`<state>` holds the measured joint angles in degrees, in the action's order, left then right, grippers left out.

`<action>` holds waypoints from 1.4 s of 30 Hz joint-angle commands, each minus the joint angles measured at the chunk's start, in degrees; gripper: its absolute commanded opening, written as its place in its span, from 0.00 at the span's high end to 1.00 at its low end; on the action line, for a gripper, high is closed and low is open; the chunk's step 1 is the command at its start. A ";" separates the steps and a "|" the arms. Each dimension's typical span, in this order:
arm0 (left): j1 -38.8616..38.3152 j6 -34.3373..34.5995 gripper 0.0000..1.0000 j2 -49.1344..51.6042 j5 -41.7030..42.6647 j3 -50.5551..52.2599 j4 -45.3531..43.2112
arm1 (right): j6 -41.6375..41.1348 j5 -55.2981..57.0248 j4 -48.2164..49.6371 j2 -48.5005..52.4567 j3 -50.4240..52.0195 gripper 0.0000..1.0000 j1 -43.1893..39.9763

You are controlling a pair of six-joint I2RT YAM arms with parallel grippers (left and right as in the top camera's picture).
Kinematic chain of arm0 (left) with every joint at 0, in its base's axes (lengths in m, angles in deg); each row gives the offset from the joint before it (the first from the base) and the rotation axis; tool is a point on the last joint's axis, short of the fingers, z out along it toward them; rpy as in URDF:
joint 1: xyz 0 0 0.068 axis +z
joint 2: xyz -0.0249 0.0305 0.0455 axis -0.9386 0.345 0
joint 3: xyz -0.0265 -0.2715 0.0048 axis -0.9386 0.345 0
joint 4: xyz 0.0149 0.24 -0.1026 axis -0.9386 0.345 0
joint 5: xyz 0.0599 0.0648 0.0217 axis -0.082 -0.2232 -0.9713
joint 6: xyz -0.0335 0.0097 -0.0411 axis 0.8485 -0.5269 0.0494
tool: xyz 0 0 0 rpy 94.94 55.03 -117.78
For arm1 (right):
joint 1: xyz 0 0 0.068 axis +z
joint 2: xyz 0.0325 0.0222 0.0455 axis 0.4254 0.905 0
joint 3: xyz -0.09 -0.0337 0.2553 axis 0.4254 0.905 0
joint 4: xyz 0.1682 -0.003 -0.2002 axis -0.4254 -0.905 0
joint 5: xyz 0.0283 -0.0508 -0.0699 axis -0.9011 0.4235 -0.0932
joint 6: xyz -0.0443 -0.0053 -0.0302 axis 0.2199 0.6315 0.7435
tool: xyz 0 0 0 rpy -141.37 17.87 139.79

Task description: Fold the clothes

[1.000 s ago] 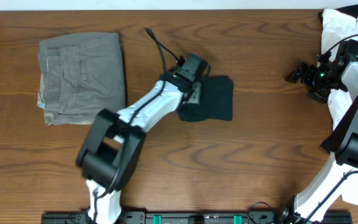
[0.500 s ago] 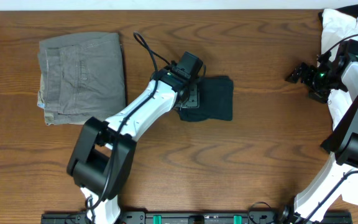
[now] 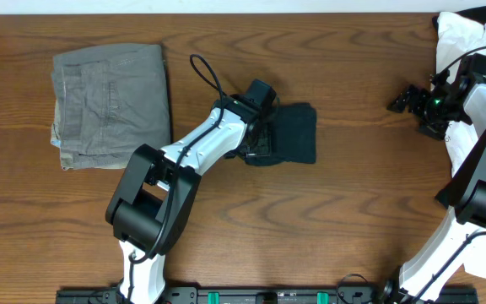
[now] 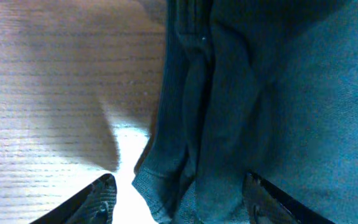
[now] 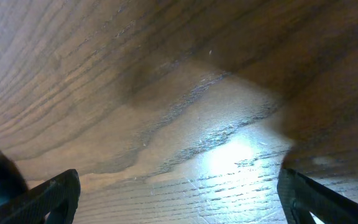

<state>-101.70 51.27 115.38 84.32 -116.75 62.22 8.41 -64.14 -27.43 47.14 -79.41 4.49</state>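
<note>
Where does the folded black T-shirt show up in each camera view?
Overhead: black T-shirt lies folded near the table's centre.
Left wrist: black T-shirt fills the right half, its folded edges running down the middle.
Right wrist: not clearly in it; mostly wood.
Shared landmark: the wooden table.

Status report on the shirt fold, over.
Left gripper open, straddling edge of black T-shirt. Right gripper open over the table. T-shirt folded small, centred. Trousers, white garment well aside.
</note>
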 commanded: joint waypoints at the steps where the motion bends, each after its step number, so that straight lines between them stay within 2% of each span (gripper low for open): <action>1: 0.28 0.46 0.33 -0.83 1.09 -0.66 0.81 | 0.22 0.00 -0.07 0.04 -0.68 0.01 -0.13; 6: 0.31 0.50 0.28 -3.82 1.05 -2.12 1.18 | 0.22 0.00 -0.07 0.04 -0.68 0.01 -0.13; 16: -1.20 3.96 0.26 -4.15 1.16 -1.81 2.38 | 0.22 0.00 -0.07 0.04 -0.68 0.01 -0.15; 32: -1.75 5.20 0.27 3.50 0.57 -1.73 1.18 | 0.22 0.00 -0.07 0.04 -0.68 0.01 -0.13; 35: -1.75 5.18 0.31 3.82 0.57 -1.68 1.18 | 0.22 0.00 -0.07 0.04 -0.68 0.01 -0.13; 37: -1.75 5.18 0.37 3.82 0.57 -1.68 1.16 | 0.22 0.00 -0.07 0.04 -0.68 0.01 -0.13; 40: -1.75 5.16 0.54 3.82 0.57 -1.68 1.40 | 0.22 0.00 -0.07 0.04 -0.68 0.01 -0.13; 42: -1.75 5.14 0.61 3.82 0.57 -1.68 1.42 | 0.22 0.00 -0.07 0.04 -0.68 0.01 -0.13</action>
<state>-103.49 56.25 117.28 86.26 -118.10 62.94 8.41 -64.14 -27.43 47.14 -79.41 4.49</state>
